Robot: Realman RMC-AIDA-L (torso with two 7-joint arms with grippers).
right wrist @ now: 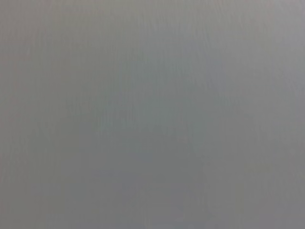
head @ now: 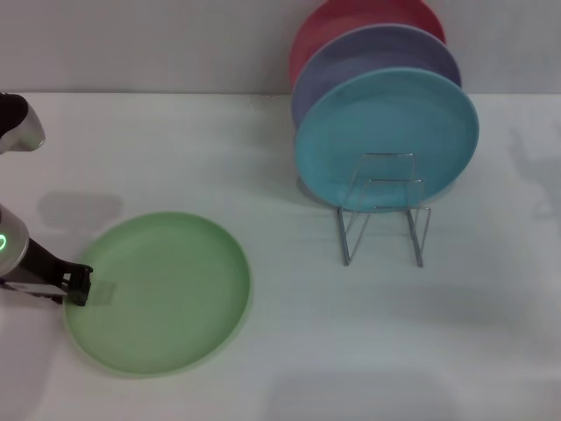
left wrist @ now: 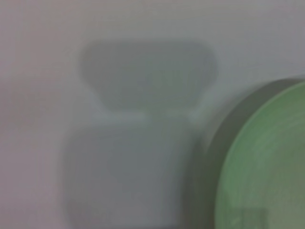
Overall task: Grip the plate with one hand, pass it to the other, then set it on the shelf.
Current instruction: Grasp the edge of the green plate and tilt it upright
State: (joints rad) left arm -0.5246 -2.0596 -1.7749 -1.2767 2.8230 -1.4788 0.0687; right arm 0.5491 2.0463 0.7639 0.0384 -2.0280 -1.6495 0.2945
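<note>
- Light green plate lay flat on the white worktop, lower left of the head view, well apart from the wire plate rack at centre right.
- Judged light, stiff and matte plastic: unlikely to break, but the smooth shallow rim gave little to bite on. Only sensible hold was a pinch across the raised rim, one finger over and one under.
- Left hand sat at the plate's left edge in the head view, tip touching or overlapping the rim. Couldn't tell whether its fingers were spread or pinching the rim.
- Left wrist view showed the green rim at lower right with the hand's shadow on the worktop beside it; no fingers visible.
- Right hand wasn't in the head view; right wrist view showed only blank grey, so its state wasn't visible.
- Rack already held a turquoise-blue plate in front, a lavender plate behind it and a red plate at the back, all on edge. Front loops looked free.
- Risk, as I judged it: rim slipping out of a shallow pinch at lift.
</note>
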